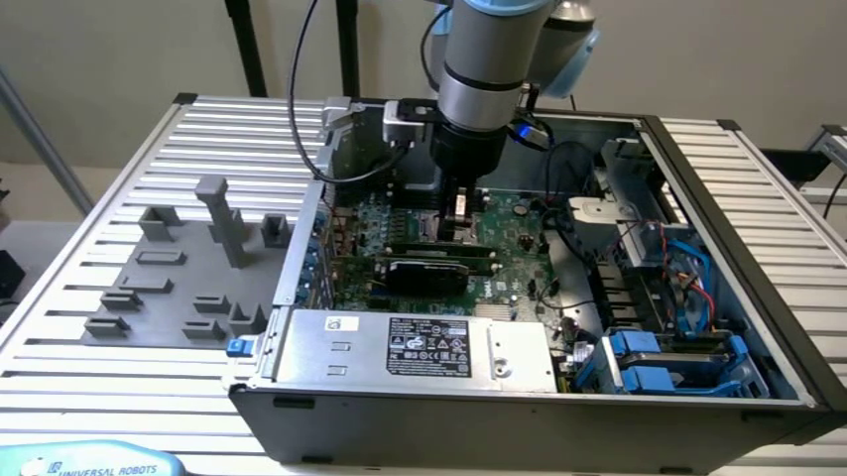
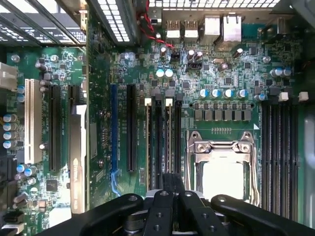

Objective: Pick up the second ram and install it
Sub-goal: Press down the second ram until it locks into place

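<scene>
Claw [image 1: 455, 220] lowered into open computer case [image 1: 741, 297], fingers closed narrow, tips just above motherboard [image 1: 510, 223]. Wrist view: closed claw [image 2: 168, 189] directly over memory slots; whether anything is pinched between fingers, cannot tell. Two ram sticks stand side by side in slots: second ram [image 2: 169, 142] under claw tips, first ram [image 2: 148, 142] just beside it. Exterior view adds grey fixture blocks [image 1: 185, 268] on slatted surface [image 1: 79, 297] at exterior view's left, power supply [image 1: 411, 347] at case front. Wrist view adds processor socket [image 2: 221, 167] and second bank of dark slots [image 2: 278, 152].
</scene>
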You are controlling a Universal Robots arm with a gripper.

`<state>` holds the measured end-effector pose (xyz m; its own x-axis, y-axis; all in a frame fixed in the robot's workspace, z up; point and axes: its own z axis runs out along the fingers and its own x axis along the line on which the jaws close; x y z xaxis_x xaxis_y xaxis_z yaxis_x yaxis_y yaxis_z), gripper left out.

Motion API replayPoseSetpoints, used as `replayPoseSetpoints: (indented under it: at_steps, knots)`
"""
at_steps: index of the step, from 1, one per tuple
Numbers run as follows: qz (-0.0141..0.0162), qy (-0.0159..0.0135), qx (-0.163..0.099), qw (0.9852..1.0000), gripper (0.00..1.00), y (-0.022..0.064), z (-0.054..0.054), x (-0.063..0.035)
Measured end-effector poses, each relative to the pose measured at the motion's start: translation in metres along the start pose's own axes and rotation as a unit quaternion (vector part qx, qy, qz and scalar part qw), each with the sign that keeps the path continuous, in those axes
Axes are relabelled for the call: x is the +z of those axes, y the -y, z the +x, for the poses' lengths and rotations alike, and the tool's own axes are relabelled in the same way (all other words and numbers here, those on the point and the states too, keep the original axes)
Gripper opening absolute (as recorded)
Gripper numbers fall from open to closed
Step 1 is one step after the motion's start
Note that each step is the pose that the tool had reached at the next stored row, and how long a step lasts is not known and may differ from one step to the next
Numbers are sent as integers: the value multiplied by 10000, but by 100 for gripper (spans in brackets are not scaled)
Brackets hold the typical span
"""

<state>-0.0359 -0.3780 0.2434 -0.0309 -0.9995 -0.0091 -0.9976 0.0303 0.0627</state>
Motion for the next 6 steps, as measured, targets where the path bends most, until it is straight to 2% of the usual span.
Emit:
replayPoseSetpoints:
  at_steps: [6]
  knots:
    - [0,0,0,10000,11,0,0,0]
